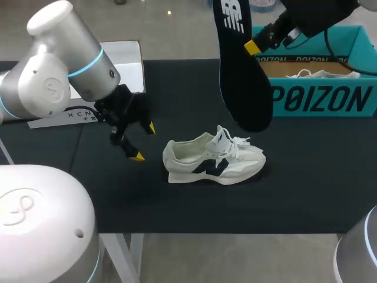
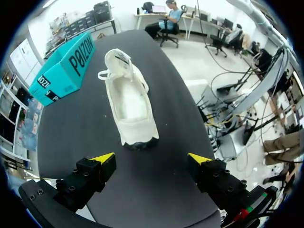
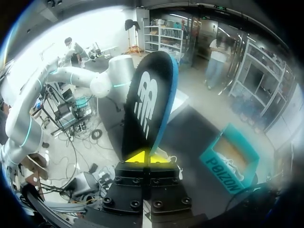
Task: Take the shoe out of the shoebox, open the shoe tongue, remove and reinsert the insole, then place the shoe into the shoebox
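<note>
My right claw (image 1: 252,47) sits in the upper right of the head view, its yellow tips pressed together on one side edge of the insole (image 1: 241,65). The insole is dark with a white logo. It hangs clear of the bench (image 1: 306,194), running from the top edge of the frame down to just above the shoe (image 1: 215,158). In the right wrist view the claw (image 3: 148,157) pinches the insole (image 3: 147,99) by its side edge. The insole stands straight ahead of the fingers and shows a blue edge along one side.

The shoe, a white sneaker with a dark side mark, rests on its sole in the middle of the black bench. Its heel points to the left of the frame and its tongue is pulled up with the laces loose.

My left claw (image 1: 144,141) hangs at centre left, just beside the heel and not touching it, with its fingers spread and holding nothing. In the left wrist view the shoe (image 2: 129,102) lies ahead of the spread claw (image 2: 151,158), heel nearest, and the inside is open to view.

The teal shoebox (image 1: 321,100) stands open at the upper right of the bench, well apart from the shoe. A second shoe (image 1: 318,73), also white, lies inside it. The shoebox (image 2: 64,66) also shows in the left wrist view, beyond and to one side of the sneaker. It shows to the right of the insole in the right wrist view (image 3: 223,173).
</note>
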`<control>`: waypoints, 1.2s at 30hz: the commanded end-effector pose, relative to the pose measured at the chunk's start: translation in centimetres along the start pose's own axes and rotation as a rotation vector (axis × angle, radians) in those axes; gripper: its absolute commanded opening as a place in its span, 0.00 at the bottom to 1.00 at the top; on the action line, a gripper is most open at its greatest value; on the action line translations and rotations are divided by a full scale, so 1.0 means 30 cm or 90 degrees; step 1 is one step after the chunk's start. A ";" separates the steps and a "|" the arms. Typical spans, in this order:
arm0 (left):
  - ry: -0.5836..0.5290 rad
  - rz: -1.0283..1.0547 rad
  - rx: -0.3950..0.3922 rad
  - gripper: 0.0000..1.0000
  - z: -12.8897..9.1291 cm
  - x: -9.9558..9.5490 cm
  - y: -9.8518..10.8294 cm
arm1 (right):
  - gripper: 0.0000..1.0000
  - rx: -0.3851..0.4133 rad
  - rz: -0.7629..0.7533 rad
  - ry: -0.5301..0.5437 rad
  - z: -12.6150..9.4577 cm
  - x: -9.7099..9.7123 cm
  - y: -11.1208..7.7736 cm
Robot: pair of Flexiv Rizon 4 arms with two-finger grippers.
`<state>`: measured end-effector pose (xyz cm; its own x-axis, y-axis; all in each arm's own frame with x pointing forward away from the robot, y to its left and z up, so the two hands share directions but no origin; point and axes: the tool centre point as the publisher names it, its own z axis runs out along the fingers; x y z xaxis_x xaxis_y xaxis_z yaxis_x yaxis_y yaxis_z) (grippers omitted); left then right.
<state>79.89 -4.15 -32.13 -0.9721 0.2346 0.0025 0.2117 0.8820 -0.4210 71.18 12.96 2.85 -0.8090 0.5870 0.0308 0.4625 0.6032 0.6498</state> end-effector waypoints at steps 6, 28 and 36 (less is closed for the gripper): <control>-0.008 0.043 0.002 1.00 -0.021 -0.042 -0.083 | 0.00 0.001 0.001 0.001 0.003 -0.002 0.002; -0.064 0.028 -0.027 1.00 0.205 -0.245 -0.292 | 0.00 0.001 0.001 0.001 0.003 -0.002 0.002; -0.055 0.015 -0.047 1.00 0.283 -0.263 -0.267 | 0.00 0.001 0.001 0.001 0.003 -0.002 0.002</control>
<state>84.48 -15.67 -35.19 -0.9708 0.2223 -0.0896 0.2397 0.9031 -0.3563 71.09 12.79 2.72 -0.8094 0.5865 0.0313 0.4609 0.6012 0.6529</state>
